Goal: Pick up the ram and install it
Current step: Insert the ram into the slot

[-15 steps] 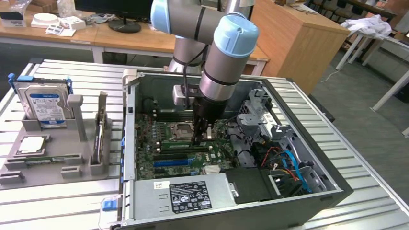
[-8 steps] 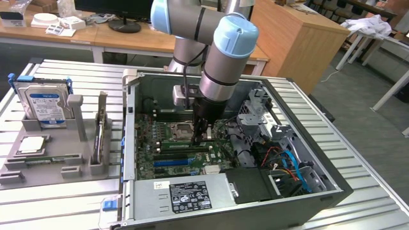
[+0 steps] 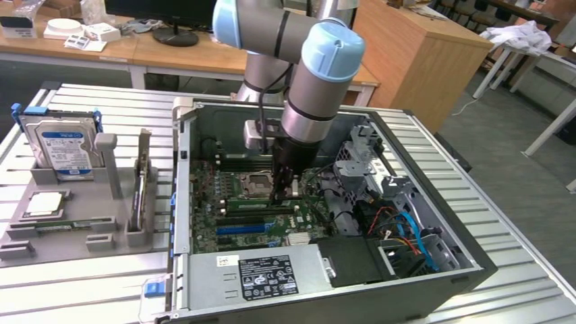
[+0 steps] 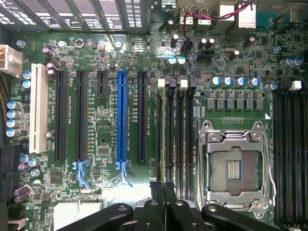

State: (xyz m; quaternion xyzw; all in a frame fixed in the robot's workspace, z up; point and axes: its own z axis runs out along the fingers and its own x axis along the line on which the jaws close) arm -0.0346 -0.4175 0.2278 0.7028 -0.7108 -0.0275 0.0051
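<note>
Pincer [image 4: 164,192] narrow, fingertips all but together, low over the black slots [image 4: 182,134] beside the socket [image 4: 234,166]. A thin edge runs out from between them along one slot. Taken for the ram [image 4: 165,137]; pinched or pressed, cannot tell. Pick-up judged done; seating unconfirmed, clips unreadable. A green stick [image 3: 61,222] lies in the tray [image 3: 27,239].

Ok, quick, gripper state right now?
Gripper: closed, above the black memory slots; whether it pinches the ram cannot be told.
</note>
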